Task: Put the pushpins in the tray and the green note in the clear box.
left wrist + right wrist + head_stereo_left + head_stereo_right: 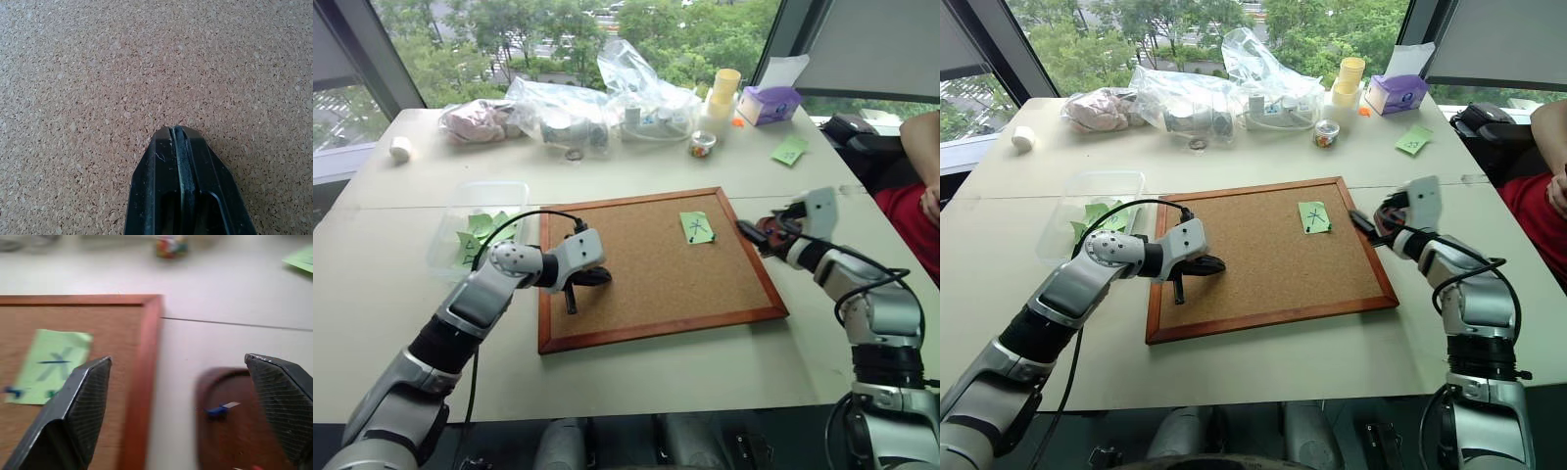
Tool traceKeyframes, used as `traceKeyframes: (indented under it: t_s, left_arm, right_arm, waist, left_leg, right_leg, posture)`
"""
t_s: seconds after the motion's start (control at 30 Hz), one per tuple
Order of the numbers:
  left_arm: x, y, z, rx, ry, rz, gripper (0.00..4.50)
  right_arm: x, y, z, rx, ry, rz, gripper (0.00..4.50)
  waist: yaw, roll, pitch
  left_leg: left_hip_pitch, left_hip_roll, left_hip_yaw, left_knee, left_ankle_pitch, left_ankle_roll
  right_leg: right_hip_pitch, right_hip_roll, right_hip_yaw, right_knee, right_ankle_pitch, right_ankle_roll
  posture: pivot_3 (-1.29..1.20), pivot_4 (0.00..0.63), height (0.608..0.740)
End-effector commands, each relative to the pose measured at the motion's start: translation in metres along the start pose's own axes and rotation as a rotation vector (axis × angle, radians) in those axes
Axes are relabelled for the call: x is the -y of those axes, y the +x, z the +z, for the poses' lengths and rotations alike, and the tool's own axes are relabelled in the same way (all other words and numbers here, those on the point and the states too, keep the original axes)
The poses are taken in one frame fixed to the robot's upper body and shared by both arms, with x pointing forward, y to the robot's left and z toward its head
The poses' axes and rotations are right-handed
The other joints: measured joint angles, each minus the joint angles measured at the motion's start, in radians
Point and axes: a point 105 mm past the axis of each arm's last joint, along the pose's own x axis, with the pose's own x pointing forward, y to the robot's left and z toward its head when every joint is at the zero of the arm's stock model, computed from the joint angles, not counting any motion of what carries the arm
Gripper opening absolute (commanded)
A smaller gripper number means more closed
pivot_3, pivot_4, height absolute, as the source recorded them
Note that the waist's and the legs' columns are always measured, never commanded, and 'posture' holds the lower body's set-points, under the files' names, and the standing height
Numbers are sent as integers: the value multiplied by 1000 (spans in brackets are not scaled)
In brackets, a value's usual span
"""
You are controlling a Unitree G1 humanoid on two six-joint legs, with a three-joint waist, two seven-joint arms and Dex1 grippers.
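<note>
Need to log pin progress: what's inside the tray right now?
In the right wrist view, the tray holds one blue pushpin lying on its side, with a speck of red at its near edge. The right claw, open, has one finger covering the tray's right side.

Green note [697, 227] lay flat, pinned on cork, blue pushpin [215, 411] lay in brown tray [208, 387], clear box [460, 201] held green notes.

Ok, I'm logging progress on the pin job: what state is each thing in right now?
green note: flat on the cork board, pins along its lower edge.
tray: holds a blue pushpin.
clear box: open, green notes inside.
left gripper: shut, empty.
right gripper: open, empty.
</note>
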Motion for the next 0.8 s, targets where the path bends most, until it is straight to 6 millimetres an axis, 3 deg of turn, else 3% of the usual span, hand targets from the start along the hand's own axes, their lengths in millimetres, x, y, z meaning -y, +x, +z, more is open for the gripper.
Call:
traceKeyframes:
  t_s: [0.03,0.17,0.5,0.6,0.7,0.77,0.8]
  left_arm:
    - [-3,-3,-19,-78,-27,10,0]
    - [-3,-2,-19,-74,-26,9,0]
    - [1,0,-19,-73,-32,5,0]
    - [2,0,-19,-74,-35,3,0]
    - [3,1,-20,-76,-37,1,0]
    - [4,1,-20,-76,-38,-2,0]
    - [4,1,-20,-76,-39,-3,0]
  right_arm:
    - [-25,2,1,11,8,110,4459]
    - [-40,12,-15,-16,27,137,4459]
    - [-40,24,-22,-7,53,128,4459]
    - [-39,27,-18,15,52,123,3626]
    - [-39,27,-18,25,51,122,2178]
    - [-39,27,-19,23,51,123,1465]
    - [-40,26,-19,24,51,123,839]
  waist:
    - [2,0,0]
    - [2,0,0]
    - [3,0,0]
    - [3,0,0]
    - [3,0,0]
    - [3,0,0]
    - [3,0,0]
  left_leg:
    - [0,0,0,0,0,0]
    - [0,0,0,0,0,0]
    - [0,0,0,0,0,0]
    - [0,-1,0,0,0,0]
    - [0,-1,0,0,0,0]
    - [0,0,0,0,0,0]
    - [0,0,0,0,0,0]
  right_leg:
    - [0,0,0,0,0,0]
    - [0,-1,0,0,0,0]
    - [0,0,0,0,0,0]
    - [0,-1,0,0,0,0]
    - [0,-1,0,0,0,0]
    - [0,-1,0,0,0,0]
    - [0,-1,0,0,0,0]
  posture:
    - [0,150,738]
    - [0,150,738]
    - [0,150,738]
    - [0,150,738]
    - [0,150,738]
    - [0,150,738]
    - [0,150,738]
